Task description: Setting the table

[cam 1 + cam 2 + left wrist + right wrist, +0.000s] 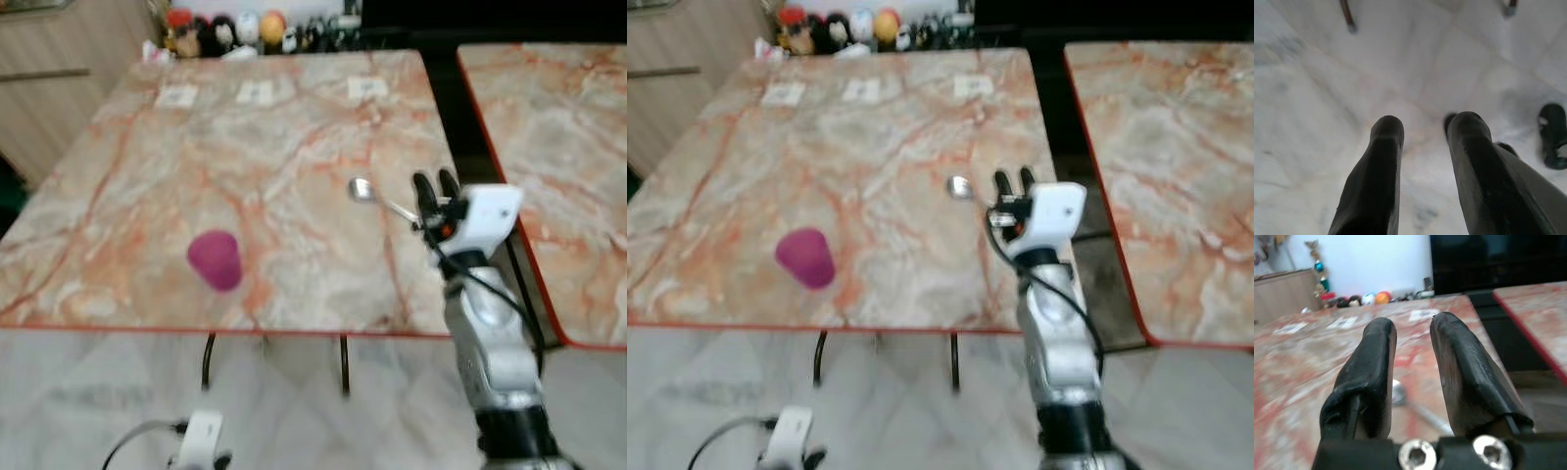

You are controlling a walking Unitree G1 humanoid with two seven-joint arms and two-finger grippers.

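Right gripper [435, 182] hovered over spoon [377, 198] handle, fingers spread. Spoon looked light, stiff, slippery; best pinched mid-handle. Left gripper [1422, 142] idle, fingers spread.

My right gripper [435, 181] hovers over the marble table [265, 166], fingers [424, 191] slightly parted above a spoon [377, 198]. A pink cup [216, 259] lies well apart to its left.

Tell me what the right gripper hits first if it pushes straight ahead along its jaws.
Probably nothing close by: the spoon lies well below the right gripper's path, on the marble table.
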